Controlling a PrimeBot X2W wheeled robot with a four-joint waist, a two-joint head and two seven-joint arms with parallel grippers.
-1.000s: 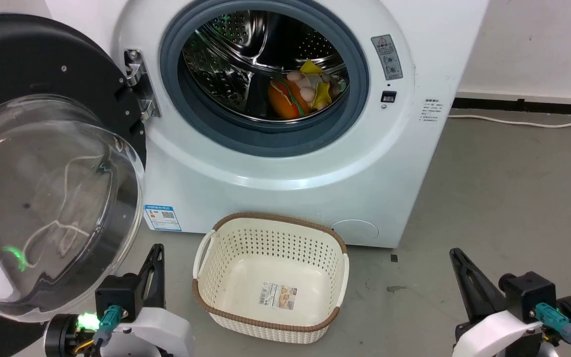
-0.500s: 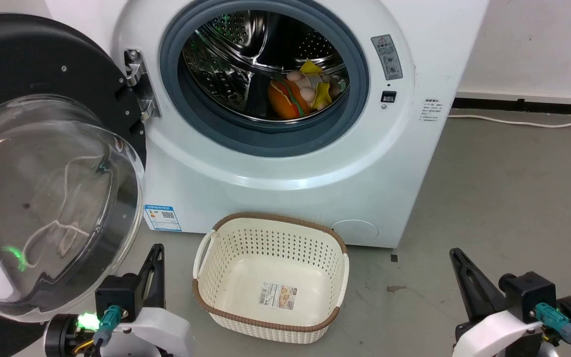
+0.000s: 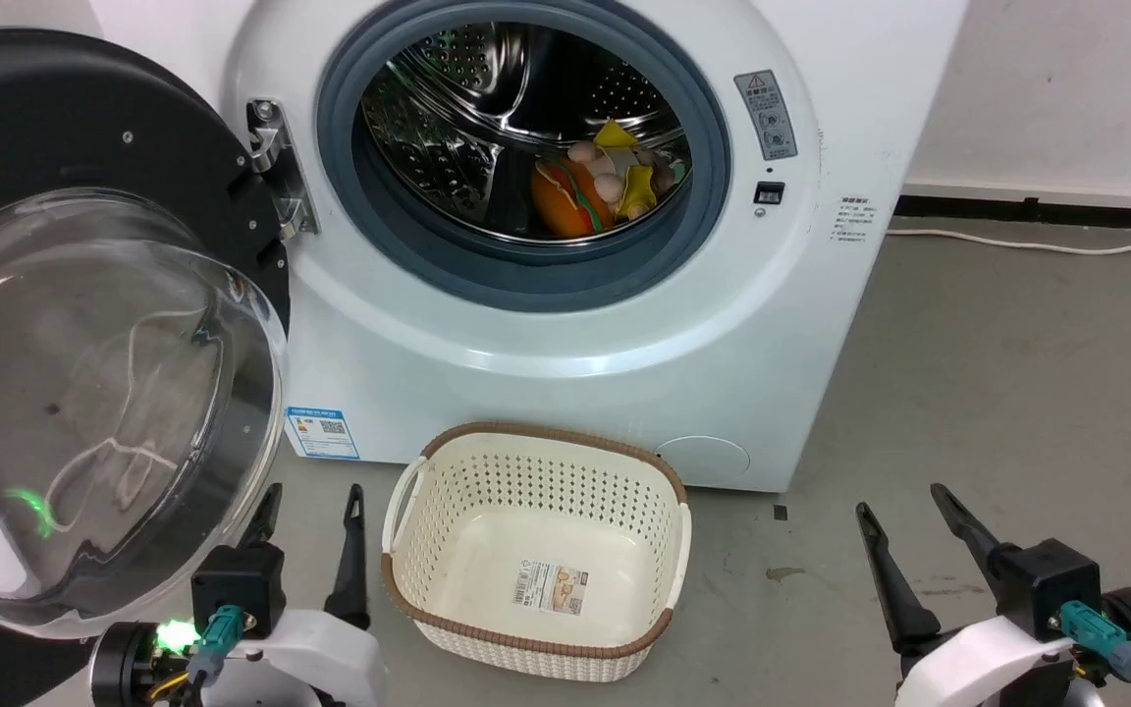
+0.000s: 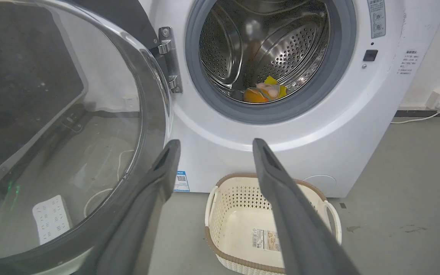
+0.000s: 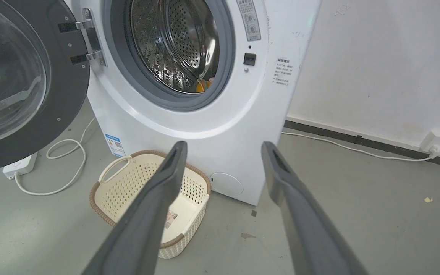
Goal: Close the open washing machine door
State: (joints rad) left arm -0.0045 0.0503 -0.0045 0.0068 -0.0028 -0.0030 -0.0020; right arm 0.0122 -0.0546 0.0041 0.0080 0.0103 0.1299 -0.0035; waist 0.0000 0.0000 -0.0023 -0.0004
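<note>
**Cropped, overlapping and illegible regions**

The washing machine door (image 3: 55, 137) runs off the head view's left edge. Coloured items (image 3: 585, 187) in the drum (image 3: 467, 147) overlap and cannot be identified. Text on the warning label (image 3: 767, 113) is too small to read.

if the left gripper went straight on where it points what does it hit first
Probably the washing machine's white front, just below the drum opening. The washing machine door bulges close beside the left gripper, so it might brush that; depth unclear.

- My left gripper (image 3: 315, 491) hangs low, just left of the basket (image 3: 526, 471), fingers parted.
- My right gripper (image 3: 899, 499) sits well right of it, fingers parted too.
</note>
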